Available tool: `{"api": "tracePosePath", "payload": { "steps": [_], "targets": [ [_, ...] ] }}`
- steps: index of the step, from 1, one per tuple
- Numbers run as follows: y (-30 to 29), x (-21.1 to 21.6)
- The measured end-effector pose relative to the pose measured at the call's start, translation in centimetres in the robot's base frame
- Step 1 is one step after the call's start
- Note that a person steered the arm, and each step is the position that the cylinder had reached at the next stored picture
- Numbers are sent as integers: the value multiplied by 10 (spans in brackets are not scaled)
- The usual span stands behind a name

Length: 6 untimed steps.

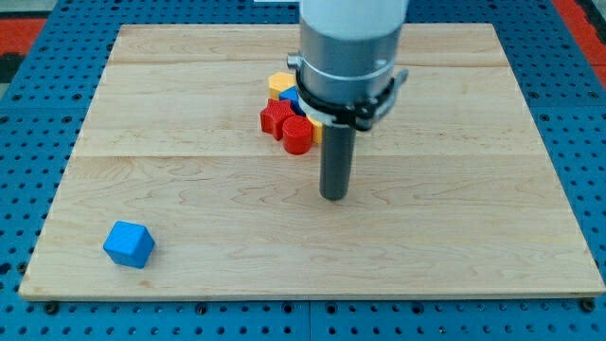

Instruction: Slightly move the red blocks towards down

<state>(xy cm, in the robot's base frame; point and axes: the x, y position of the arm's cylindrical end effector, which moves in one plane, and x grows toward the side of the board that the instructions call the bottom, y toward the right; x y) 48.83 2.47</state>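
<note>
Nearest the camera: blue cube [129, 243], alone near the counter's [454, 237] lower-left corner, far to the view's left of my tip [333, 196] and a little below it, well apart from everything else.

Planted on bare wood around mid-counter: my tip, a plain dark rod end, holding nothing and touching no block.

Up and to the view's left of my tip, near but with a clear gap: red cylinder [297, 135], lowest piece of a tight cluster. Just beyond it, further up-left and touching it: a second red block [276, 116], lumpy in outline, exact shape hard to make out.

Behind the red pair, further toward the view's top from my tip: a blue block [290, 98], mostly covered by its neighbours and the arm, shape unclear. Topmost in the cluster: a yellow block [280, 83], apparently hexagonal, pressed against the blue one.

Directly above my tip, at the cluster's right side: a sliver of another yellow piece [316, 128], largely hidden behind the rod and the grey arm housing [350, 38]; cannot tell its shape.

Around the counter on all sides: blue perforated board [587, 189].
</note>
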Motion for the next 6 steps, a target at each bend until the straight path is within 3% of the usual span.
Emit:
{"api": "tracePosePath", "payload": {
  "steps": [2, 4, 5, 6],
  "targets": [
    [3, -38],
    [-29, -115],
    [-53, -126],
    [-53, -89]
  ]
}}
